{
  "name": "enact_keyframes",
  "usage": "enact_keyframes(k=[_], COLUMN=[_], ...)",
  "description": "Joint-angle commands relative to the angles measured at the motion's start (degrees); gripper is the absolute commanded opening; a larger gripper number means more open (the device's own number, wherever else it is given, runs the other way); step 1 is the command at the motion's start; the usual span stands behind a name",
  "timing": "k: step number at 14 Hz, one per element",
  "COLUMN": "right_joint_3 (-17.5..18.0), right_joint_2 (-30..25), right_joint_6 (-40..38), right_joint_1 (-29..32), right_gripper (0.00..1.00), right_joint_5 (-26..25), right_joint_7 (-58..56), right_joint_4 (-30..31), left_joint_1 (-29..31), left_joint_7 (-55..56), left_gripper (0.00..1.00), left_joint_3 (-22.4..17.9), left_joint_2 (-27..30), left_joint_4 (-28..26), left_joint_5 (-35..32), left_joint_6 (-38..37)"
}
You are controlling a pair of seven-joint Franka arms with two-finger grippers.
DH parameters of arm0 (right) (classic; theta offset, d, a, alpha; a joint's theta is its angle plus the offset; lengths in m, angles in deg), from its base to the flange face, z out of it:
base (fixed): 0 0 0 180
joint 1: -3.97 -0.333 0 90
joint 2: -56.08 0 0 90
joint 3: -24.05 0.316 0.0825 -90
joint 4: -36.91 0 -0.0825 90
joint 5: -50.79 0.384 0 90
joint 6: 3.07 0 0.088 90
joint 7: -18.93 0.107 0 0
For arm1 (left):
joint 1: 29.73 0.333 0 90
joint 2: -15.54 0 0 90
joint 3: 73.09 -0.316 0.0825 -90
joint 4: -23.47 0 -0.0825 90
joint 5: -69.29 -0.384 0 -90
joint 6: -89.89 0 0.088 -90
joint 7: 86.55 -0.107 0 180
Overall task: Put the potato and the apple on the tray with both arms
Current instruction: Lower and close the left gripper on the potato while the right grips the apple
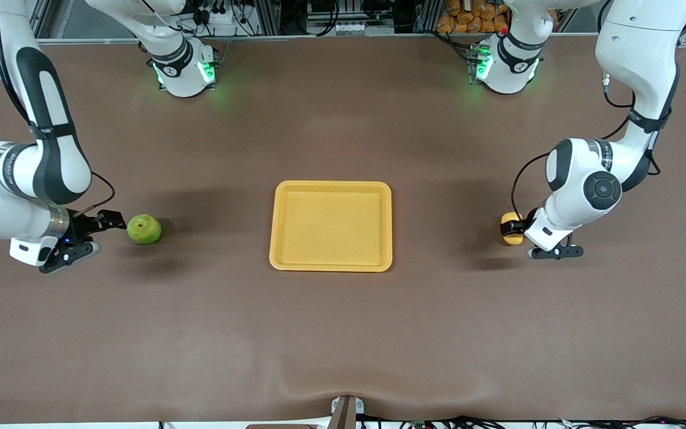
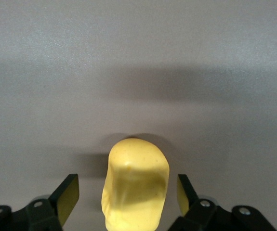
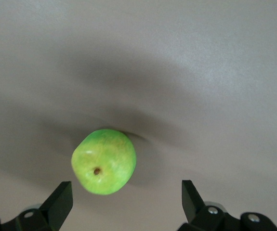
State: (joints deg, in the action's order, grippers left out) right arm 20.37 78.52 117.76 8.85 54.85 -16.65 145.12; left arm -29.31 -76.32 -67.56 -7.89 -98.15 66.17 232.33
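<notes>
The yellow-orange tray (image 1: 331, 261) lies flat in the middle of the table with nothing on it. The green apple (image 1: 144, 229) rests on the table toward the right arm's end. My right gripper (image 1: 108, 234) is still well above the table near it, open; in the right wrist view the apple (image 3: 104, 161) sits just ahead of the open gripper (image 3: 124, 190), closer to one finger. The yellow potato (image 1: 511, 230) lies toward the left arm's end. My left gripper (image 1: 517, 233) is open around it; in the left wrist view the potato (image 2: 136, 183) sits between the spread fingers (image 2: 67, 195) with gaps on both sides.
The brown table top (image 1: 343, 333) surrounds the tray. The arms' green-lit bases (image 1: 183, 70) stand along the table edge farthest from the front camera. A small mount (image 1: 346, 411) sits at the table's nearest edge.
</notes>
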Motion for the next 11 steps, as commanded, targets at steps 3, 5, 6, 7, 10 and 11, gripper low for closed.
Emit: enact_keyframes(k=[3,5,6,7,10,11], right_joint_3=[1.05,0.96,0.96,0.96,0.96,0.96], right_joint_2=[-1.52,-1.79,-1.79,-1.79,-1.87,-1.87], right_joint_6=[9.06,9.95,11.34,13.36,17.41,17.77], right_joint_1=[-0.22,-1.81,-1.98,-2.25,-3.04,-3.21], right_gripper=[1.00,1.00,1.00,1.00,1.00,1.00], right_joint_5=[0.60,0.60,0.60,0.60,0.60,0.60], right_joint_7=[-2.30,-2.30,-2.30,-2.30,-2.30,-2.30], right_joint_4=[8.58,9.47,10.43,11.66,14.39,14.83], left_joint_1=[0.11,0.02,0.02,0.02,-0.07,-0.07], left_joint_7=[-0.03,-0.03,-0.12,-0.12,-0.04,-0.12], left_gripper=[0.87,0.86,0.85,0.83,0.78,0.71], left_joint_3=[0.18,0.18,0.18,0.18,0.18,0.18], left_joint_2=[-0.30,-0.56,-0.56,-0.65,-0.82,-0.91], left_joint_4=[-0.54,-0.72,-0.72,-0.72,-0.72,-0.72], left_joint_5=[0.13,0.13,0.13,0.13,0.13,0.13], left_joint_6=[1.00,1.00,1.00,1.00,1.00,1.00])
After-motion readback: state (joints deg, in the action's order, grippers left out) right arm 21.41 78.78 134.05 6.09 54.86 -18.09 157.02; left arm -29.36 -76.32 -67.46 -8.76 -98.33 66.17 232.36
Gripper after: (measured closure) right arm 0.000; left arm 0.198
